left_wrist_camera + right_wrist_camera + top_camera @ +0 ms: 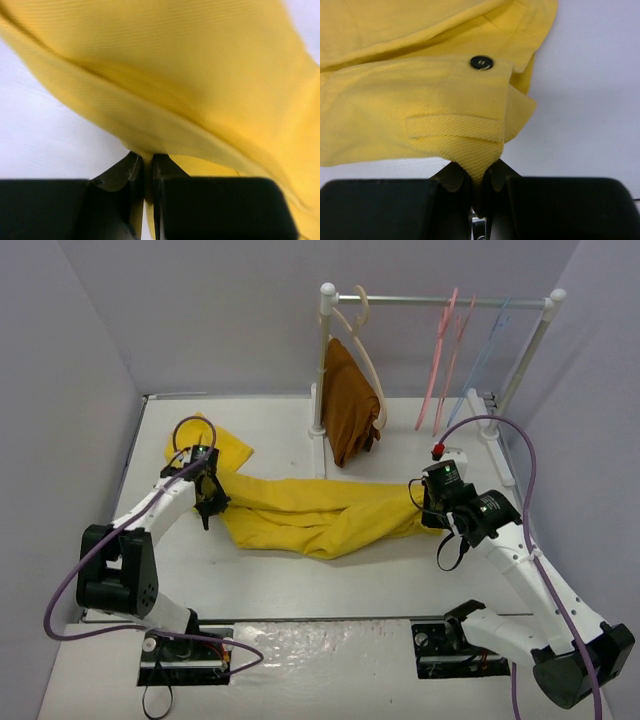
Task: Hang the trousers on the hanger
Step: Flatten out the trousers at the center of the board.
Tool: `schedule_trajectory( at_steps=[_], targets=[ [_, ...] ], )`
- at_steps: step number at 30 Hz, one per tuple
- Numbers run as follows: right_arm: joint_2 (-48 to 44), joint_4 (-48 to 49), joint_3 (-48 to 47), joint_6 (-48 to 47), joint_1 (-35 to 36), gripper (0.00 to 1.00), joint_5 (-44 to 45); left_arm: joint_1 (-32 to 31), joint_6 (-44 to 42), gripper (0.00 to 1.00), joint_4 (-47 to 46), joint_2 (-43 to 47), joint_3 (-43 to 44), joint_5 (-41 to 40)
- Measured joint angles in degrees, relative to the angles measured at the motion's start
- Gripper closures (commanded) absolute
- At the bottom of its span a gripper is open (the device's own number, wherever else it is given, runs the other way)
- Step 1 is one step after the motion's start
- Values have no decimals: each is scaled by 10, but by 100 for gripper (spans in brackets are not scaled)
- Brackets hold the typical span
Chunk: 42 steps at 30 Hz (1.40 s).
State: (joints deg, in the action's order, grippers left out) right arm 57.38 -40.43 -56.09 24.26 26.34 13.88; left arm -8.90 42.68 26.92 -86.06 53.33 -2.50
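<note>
**Both grippers clamp the yellow trousers lying on the table**

From the top external camera, the trousers (310, 510) lie stretched sideways across the middle of the table (300, 585), between the 2 arms. One end is bunched toward the far left corner. The left gripper (207, 508) sits at the cloth's left part and the right gripper (430, 508) at its right end. From this height you cannot tell how the jaws stand.

The wrist cameras settle that. In the left wrist view the 2 black fingers (132, 172) are pressed together with a thin fold of yellow cloth pinched between them. The cloth fills most of the frame, and bare table shows at the left. In the right wrist view the fingers likewise close on the cloth's edge, just below a belt loop (455, 129). A dark button (481, 62) marks this end as the waistband, a detail too small to see from above.

Only the overhead view shows the rail (440, 301) at the far side. On it hang the pink hanger (440, 350), a second pink hanger (456, 360) just beside it, a light blue hanger (482, 350) and a beige hanger (365, 350) bearing a rust-brown cloth (350, 405). All are clear of the trousers, the rust-brown cloth only just.
</note>
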Motion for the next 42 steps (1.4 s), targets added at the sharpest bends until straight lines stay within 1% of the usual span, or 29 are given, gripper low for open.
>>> schedule_trajectory(
  at_steps=[3,7,9,11,13,15,16,19,20,21,23,24,25,28,30,35,36,39,42],
  targets=[
    [13,-16,-45,-17,-29,100,-12,1,-58,100,95,13,147,-37],
    [31,-26,-134,-41,-53,100,-1,0,-130,100,180,28,375,-100],
    [32,-29,-162,-51,-62,100,9,0,-154,98,214,41,444,-129],
    [28,-32,-175,-57,-69,100,15,1,-170,91,245,51,476,-148],
    [22,-39,-176,-60,-71,100,15,4,-183,81,276,51,482,-158],
    [18,-50,-174,-62,-72,100,9,6,-193,74,299,37,481,-164],
    [17,-55,-171,-63,-72,100,7,10,-200,70,306,20,480,-169],
    [16,-73,-165,-64,-73,100,3,28,-222,66,312,-51,474,-177],
    [17,-79,-163,-64,-73,100,2,35,-228,59,311,-74,472,-176],
    [18,-83,-161,-64,-73,100,2,42,-234,49,310,-97,468,-171],
    [21,-88,-156,-63,-74,100,2,51,-242,31,300,-124,448,-157],
    [22,-89,-153,-63,-75,100,2,54,-245,24,294,-124,427,-150],
    [24,-90,-149,-62,-76,100,3,56,-248,23,287,-121,404,-143],
    [25,-92,-138,-59,-79,99,3,55,-243,22,243,-63,302,-120],
    [28,-92,-132,-56,-79,99,3,55,-236,22,237,-7,238,-100],
    [33,-90,-124,-49,-80,100,3,55,-157,26,162,145,71,-11],
    [33,-89,-122,-48,-80,100,3,55,-137,29,146,175,36,1],
    [33,-86,-116,-46,-80,100,3,54,-82,34,134,245,-59,8],
    [33,-85,-112,-46,-80,100,2,54,-32,39,140,279,-116,-1]
  ],
)
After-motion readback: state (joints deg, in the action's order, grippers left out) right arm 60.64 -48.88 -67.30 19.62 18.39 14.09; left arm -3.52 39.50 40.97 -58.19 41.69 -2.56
